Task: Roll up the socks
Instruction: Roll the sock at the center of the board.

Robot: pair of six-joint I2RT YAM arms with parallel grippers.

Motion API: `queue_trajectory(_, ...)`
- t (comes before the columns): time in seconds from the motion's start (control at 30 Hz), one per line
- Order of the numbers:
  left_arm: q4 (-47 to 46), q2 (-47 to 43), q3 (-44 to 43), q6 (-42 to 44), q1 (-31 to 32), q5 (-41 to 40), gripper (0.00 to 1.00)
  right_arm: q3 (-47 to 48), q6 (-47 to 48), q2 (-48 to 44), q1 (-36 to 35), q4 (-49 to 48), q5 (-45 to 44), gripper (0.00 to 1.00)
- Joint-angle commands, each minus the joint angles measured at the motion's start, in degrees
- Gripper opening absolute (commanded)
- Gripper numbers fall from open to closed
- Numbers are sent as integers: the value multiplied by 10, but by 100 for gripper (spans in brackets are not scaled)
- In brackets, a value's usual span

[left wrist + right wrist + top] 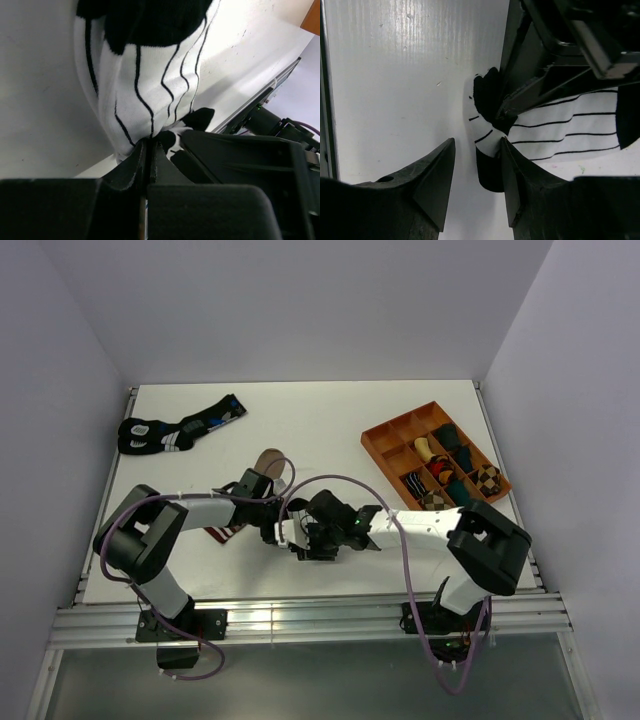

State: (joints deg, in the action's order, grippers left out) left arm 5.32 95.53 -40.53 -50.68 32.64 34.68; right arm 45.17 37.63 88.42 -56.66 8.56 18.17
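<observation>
left end effector [148, 146] is clamped shut on an edge of the white striped sock [145, 85], at centre of the top view. right end effector [478, 165] has its jaws apart, with the sock's black tip in the gap, not pinched. tan sock [270, 460] lies on the bench [330, 420] under the left arm, its striped cuff [224, 532] toward lower left.
</observation>
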Motion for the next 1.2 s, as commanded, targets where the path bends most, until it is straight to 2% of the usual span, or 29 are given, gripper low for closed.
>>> queue_trajectory(0.0,14,12,-7,17,-5,-8,2,24,7,15,-8,-30,-5,49)
queue_trajectory(0.33,-6,5,8,18,-17,11,6,48,-7,59,-14,-43,-9,44)
queue_trajectory(0.53,-29,-2,28,8,-22,20,12,63,-19,83,-13,-29,5,32)
queue_trajectory(0.57,-34,-5,36,5,-24,21,16,67,-23,84,-13,-26,10,25)
queue_trajectory(0.6,-40,-9,41,-3,-26,22,17,69,-25,86,-9,-24,14,23)
queue_trajectory(0.8,-101,-50,95,-49,-30,10,25,108,-43,109,25,26,78,17)
queue_trajectory(1.0,-145,-107,140,-92,-31,-35,30,163,-37,141,74,108,183,17)
queue_trajectory(1.17,-171,-169,175,-113,-32,-89,33,240,-16,198,114,213,269,17)
